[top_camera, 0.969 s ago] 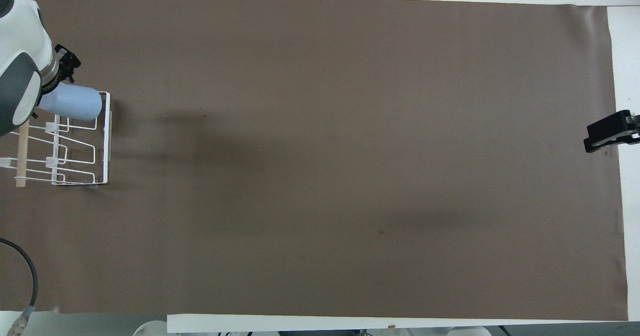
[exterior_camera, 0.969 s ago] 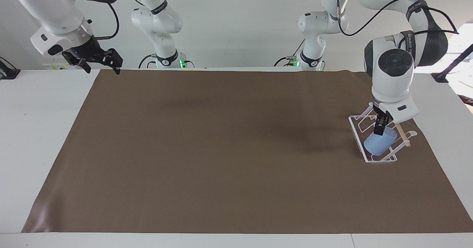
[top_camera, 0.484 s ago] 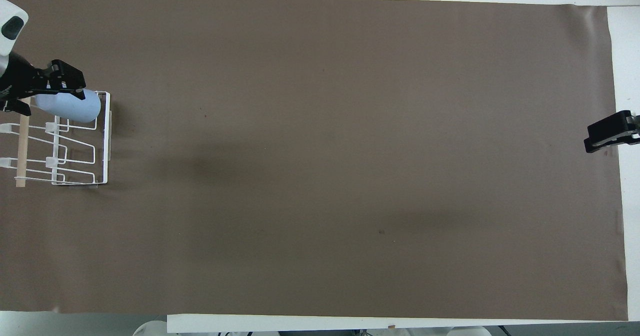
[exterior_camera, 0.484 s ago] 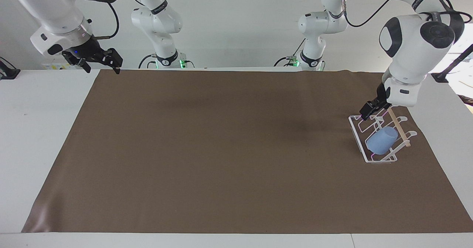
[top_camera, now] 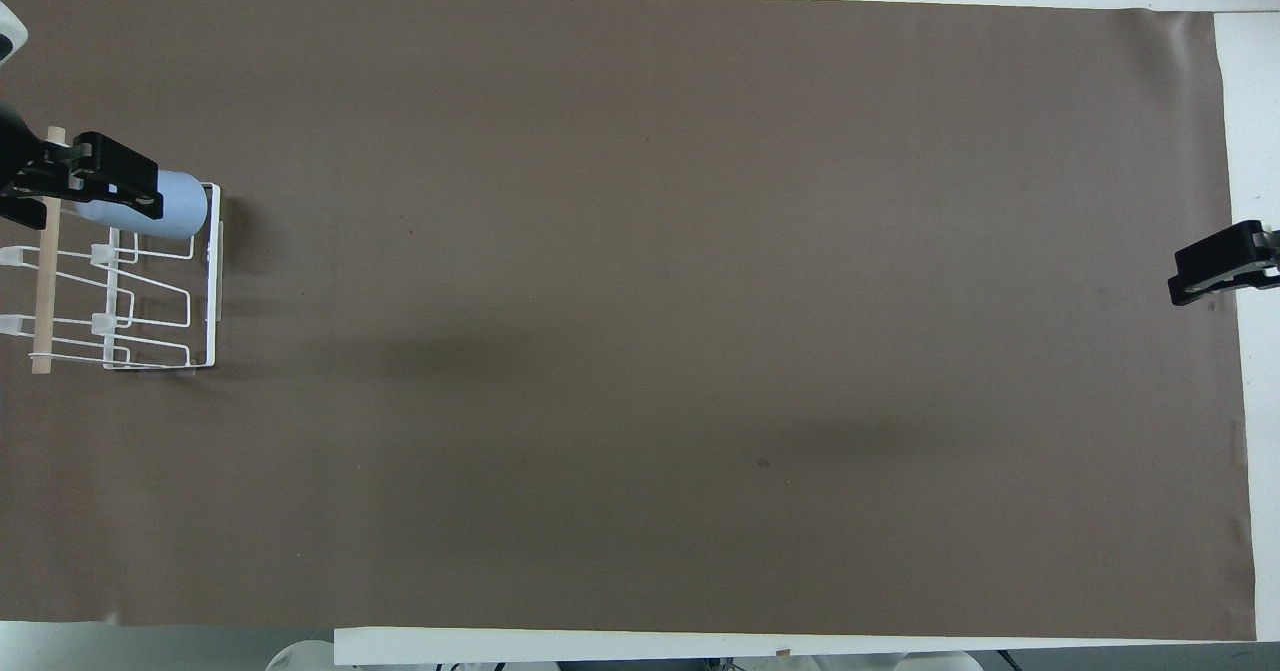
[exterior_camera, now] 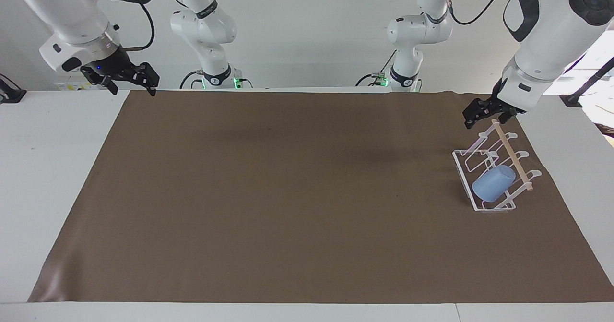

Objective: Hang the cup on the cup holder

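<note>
The light-blue cup rests tilted on the prong of the clear cup holder that is farthest from the robots. Its closed bottom points toward the table's middle. The holder stands on the mat at the left arm's end, with its wooden dowel along the top. My left gripper is open and empty. It is raised in the air over the end of the holder farthest from the robots, clear of the cup. My right gripper is open and empty and waits over the mat's edge at the right arm's end.
A brown mat covers most of the white table. Black clamp mounts sit at the table's corners near the robots.
My left gripper let go of the cup, rose and drew back toward the robots. The cup stayed on the holder's prong. The right arm has not moved.
</note>
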Available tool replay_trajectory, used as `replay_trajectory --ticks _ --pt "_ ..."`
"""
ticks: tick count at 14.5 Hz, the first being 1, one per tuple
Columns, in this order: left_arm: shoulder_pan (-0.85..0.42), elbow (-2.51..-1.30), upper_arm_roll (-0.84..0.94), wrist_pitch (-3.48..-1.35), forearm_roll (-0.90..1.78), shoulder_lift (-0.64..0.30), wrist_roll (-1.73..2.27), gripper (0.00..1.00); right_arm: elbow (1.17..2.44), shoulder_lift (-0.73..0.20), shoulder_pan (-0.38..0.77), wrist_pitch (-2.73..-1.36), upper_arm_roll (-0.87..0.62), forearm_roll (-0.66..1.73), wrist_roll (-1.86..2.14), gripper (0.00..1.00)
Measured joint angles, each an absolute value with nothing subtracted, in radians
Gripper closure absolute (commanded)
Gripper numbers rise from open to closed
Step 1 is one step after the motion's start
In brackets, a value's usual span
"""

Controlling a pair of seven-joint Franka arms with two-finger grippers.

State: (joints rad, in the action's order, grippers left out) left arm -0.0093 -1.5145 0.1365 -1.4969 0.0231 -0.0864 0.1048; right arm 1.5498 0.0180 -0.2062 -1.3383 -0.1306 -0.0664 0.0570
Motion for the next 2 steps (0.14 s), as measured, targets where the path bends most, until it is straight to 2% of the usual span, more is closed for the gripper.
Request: replay_trajectory --ticks 2 --pt "-0.009 -1.515 0.134 -1.495 0.042 -0.090 0.098 0.00 1.550 0.018 -0.206 -1.338 -0.131 -0.066 0.057 0.01"
